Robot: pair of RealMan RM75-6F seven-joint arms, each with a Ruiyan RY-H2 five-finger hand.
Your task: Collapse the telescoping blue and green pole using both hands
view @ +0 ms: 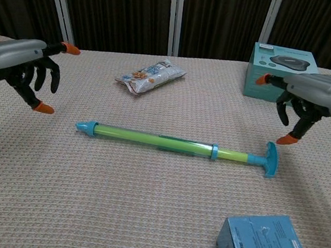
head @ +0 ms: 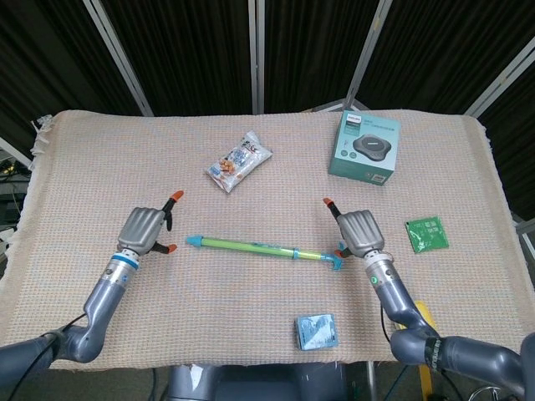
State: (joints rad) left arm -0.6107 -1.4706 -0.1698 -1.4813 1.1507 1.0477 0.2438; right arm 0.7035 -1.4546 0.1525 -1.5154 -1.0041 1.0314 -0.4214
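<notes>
Both robot hands, left and right, were released with fingers spread, flanking the pole lying on the worktop.

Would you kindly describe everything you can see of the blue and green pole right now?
The blue and green pole lies flat on the woven tablecloth, running left to right, slightly slanted. It looks like plastic: a clear outer tube over a bright green inner one, a blue pointed cap on its left end, a blue collar partway along, a thin green rod beyond it, and a blue T-shaped handle on the right. Neither robot hand touches it; only the cloth does.
</notes>
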